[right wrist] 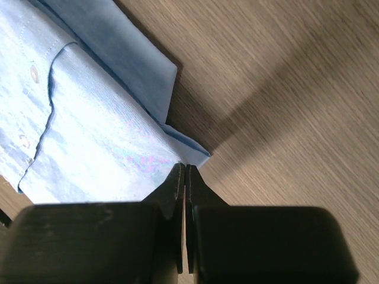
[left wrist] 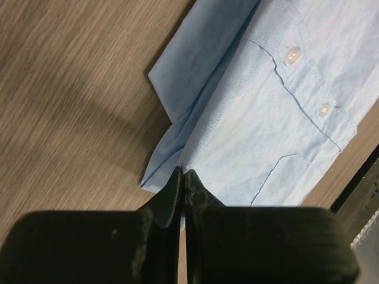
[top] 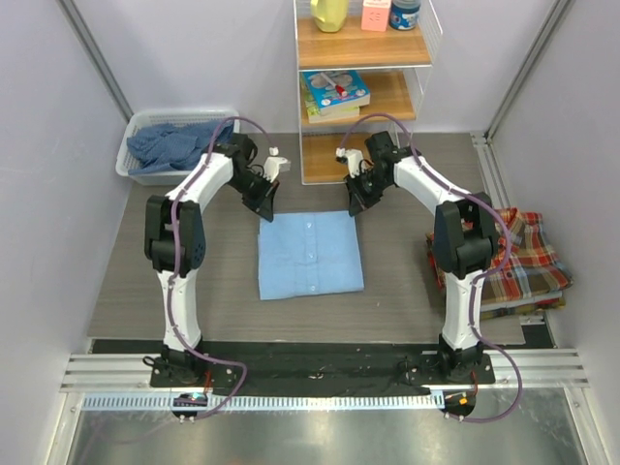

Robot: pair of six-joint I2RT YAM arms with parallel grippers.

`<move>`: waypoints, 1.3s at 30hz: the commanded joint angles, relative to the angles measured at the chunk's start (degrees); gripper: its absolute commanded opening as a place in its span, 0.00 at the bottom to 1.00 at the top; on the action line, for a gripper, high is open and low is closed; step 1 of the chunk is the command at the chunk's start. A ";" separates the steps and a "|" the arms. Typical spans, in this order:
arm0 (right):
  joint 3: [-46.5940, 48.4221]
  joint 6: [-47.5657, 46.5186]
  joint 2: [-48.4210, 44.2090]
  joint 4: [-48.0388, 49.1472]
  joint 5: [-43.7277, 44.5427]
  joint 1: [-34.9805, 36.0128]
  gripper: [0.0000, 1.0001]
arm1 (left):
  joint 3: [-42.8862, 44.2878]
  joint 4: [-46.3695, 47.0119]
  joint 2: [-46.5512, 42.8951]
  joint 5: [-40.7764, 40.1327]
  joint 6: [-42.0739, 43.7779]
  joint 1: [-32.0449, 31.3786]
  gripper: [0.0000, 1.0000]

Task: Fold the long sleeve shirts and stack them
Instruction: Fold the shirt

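Note:
A light blue long sleeve shirt (top: 310,257) lies folded into a flat rectangle in the middle of the table, button placket up. My left gripper (top: 266,211) points down at its far left corner, and the jaws are shut on the cloth edge (left wrist: 183,171). My right gripper (top: 355,207) stands the same way at the far right corner, shut on the edge there (right wrist: 185,165). Folded-under layers show beside each corner in the wrist views. A plaid shirt (top: 518,257) lies folded at the right edge of the table. Darker blue shirts (top: 170,145) are heaped in a white bin.
The white bin (top: 126,167) sits at the far left corner of the table. A wire shelf (top: 363,97) with books and bottles stands at the back centre, just behind both grippers. Walls close in on the left and right.

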 commanded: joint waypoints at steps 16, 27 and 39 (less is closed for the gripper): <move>6.26 7.75 6.49 9.74 8.09 -0.29 0.27 | 20.24 -2.71 16.96 -9.99 -7.71 3.85 0.21; -8.38 18.53 -16.00 8.94 -14.02 -0.82 1.00 | -19.15 14.75 -21.60 18.03 -19.03 5.01 1.00; -33.19 44.76 -11.81 39.45 -31.46 11.23 1.00 | -51.64 57.29 -24.13 27.38 -60.34 -2.93 1.00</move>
